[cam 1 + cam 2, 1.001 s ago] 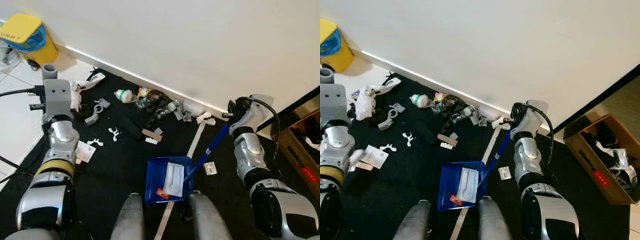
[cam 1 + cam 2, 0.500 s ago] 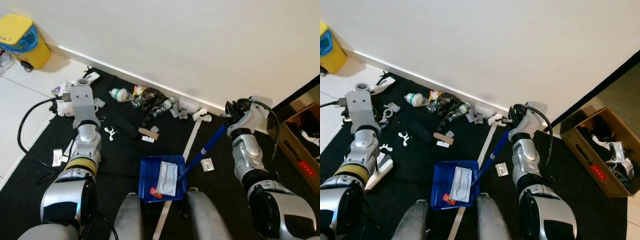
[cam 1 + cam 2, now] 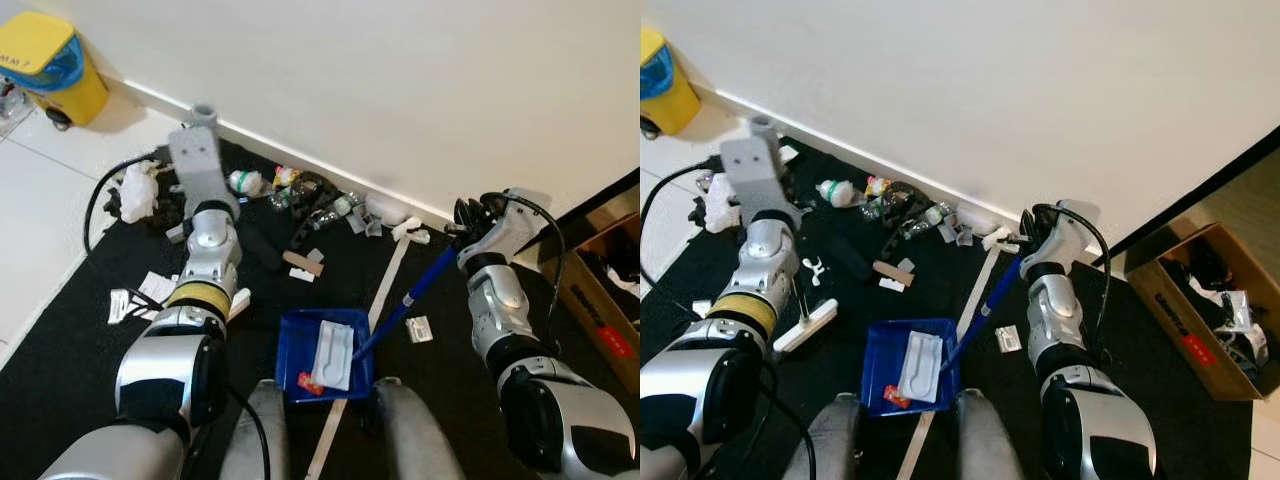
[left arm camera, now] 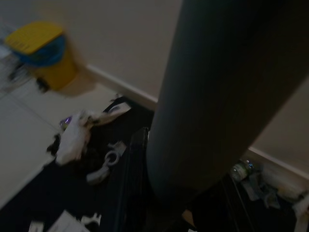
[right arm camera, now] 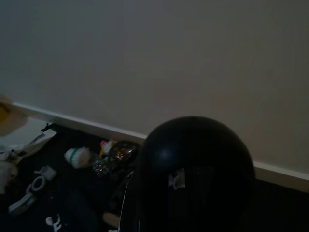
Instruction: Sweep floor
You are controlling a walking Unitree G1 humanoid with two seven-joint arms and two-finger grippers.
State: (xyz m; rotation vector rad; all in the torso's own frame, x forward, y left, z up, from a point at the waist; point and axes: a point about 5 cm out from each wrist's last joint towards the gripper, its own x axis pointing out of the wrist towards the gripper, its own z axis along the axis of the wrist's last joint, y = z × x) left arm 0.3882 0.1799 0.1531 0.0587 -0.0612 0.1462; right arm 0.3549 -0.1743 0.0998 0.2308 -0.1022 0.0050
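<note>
A blue dustpan (image 3: 325, 355) lies on the black mat (image 3: 80, 370) in front of my feet, with white scraps and a red bit in it. Its long blue handle (image 3: 412, 293) rises to my right gripper (image 3: 463, 222), which is shut on the top end. My left gripper (image 3: 203, 140), up near the wall, is shut on a grey broom handle (image 4: 217, 92). The broom's white brush head (image 3: 808, 326) rests on the mat left of the dustpan. Litter (image 3: 310, 205) lies strewn along the wall, among it a small bottle (image 3: 245, 182) and a wooden piece (image 3: 303, 263).
A yellow bin (image 3: 50, 65) stands in the far left corner on white tiles. An open cardboard box (image 3: 1205, 310) sits at the right. A white tape strip (image 3: 378, 295) crosses the mat. A crumpled white wad (image 3: 135, 190) and paper scraps (image 3: 150, 290) lie at the left, and a black cable (image 3: 95, 205) loops there.
My left arm has swung right and toward the wall with the broom, and the brush head has come closer to the dustpan. The right gripper keeps hold of the handle; the camera shifted slightly.
</note>
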